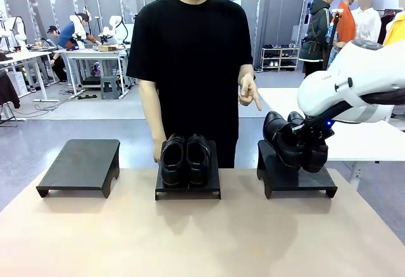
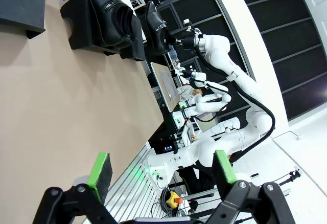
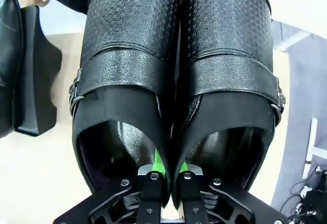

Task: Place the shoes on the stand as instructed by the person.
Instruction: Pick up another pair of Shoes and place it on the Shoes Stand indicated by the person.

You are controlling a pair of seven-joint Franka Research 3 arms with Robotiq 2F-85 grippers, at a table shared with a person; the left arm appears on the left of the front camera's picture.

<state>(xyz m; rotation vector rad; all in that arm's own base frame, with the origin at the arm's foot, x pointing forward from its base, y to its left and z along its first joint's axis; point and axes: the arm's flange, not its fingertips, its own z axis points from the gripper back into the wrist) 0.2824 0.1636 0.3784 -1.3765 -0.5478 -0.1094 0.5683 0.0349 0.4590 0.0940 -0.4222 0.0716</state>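
Note:
My right gripper [image 3: 166,172] is shut on the inner walls of a pair of glossy black strapped shoes [image 3: 173,75], one finger inside each shoe. That held pair [image 1: 292,139] hangs tilted, toes raised, right over the right stand [image 1: 297,181]; whether the heels touch it I cannot tell. A second pair [image 1: 185,159] sits on the middle stand [image 1: 188,190]. The person [image 1: 190,55] in a black T-shirt stands behind the table, one hand [image 1: 249,92] pointing a finger down toward the right stand. My left gripper [image 2: 162,169] is open and holds nothing, off the table's side.
The left stand [image 1: 79,165] carries nothing. In the right wrist view the middle stand [image 3: 41,96] and one of its shoes [image 3: 10,65] lie close on the left. Bare wooden tabletop [image 1: 202,239] spreads in front of the stands.

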